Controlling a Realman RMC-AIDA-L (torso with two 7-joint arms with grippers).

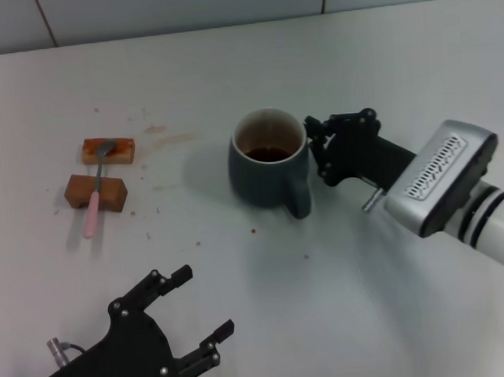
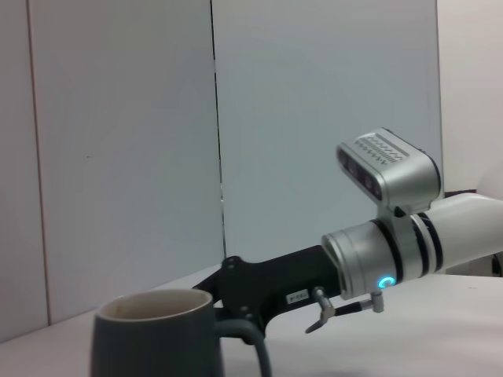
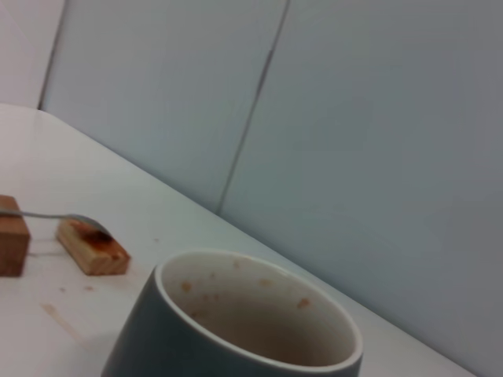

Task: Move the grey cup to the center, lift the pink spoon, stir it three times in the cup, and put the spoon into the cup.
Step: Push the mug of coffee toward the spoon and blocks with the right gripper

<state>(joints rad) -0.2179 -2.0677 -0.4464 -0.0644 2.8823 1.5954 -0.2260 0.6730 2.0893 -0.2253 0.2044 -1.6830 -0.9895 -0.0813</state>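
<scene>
The head and right wrist views show the spoon [image 1: 95,193] across two blocks [image 1: 96,192], far left of the cup [image 1: 269,169]. Right gripper [image 1: 316,150] beside its rim, fingers closed; left gripper [image 1: 203,305] apart, near.

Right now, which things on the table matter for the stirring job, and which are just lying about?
For the job:
grey cup, at the right gripper
pink spoon, resting across the blocks
left gripper, open, near the front edge

Lying about:
two brown blocks
brown stains on the table
</scene>
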